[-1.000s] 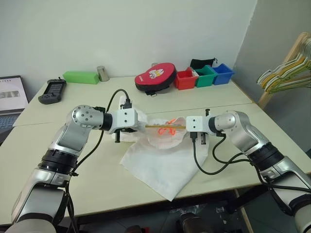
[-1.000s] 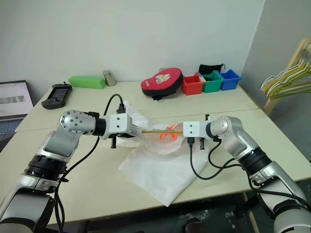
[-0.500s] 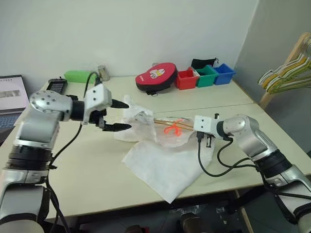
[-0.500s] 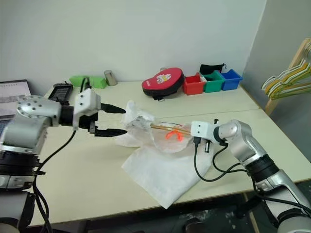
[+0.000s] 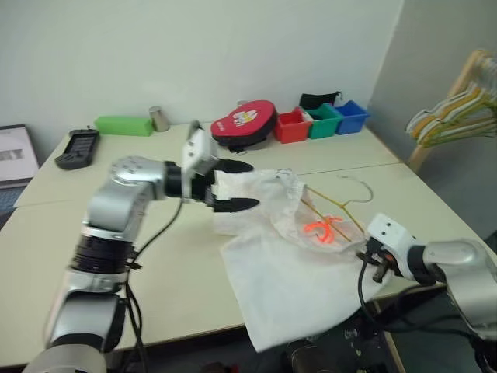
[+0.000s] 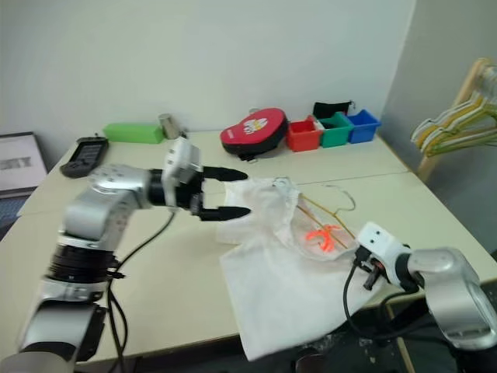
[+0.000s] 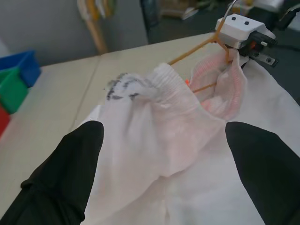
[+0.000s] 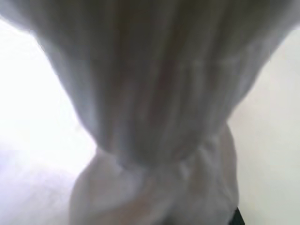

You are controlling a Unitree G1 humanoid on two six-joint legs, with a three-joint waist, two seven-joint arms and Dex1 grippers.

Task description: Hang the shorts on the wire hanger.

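Step in hand, by judgement: threading hanger into shorts, partly done.

Beige tabletop (image 5: 116,256) carries large white thin-fabric shorts (image 5: 279,256), spread toward near edge, gathered waistband lifted at far end.

Thin yellow-orange wire hanger (image 5: 330,206) pokes from waistband, hook clear on far side of shorts, lower part under fabric.

Left tool (image 5: 237,185) wide open, holds nothing, fingertips just beside waistband.

Right tool (image 6: 359,250) shut, pinching shorts' edge on hanger side.

Next move likely: left tool regrips waistband, draws it over hanger shoulder.
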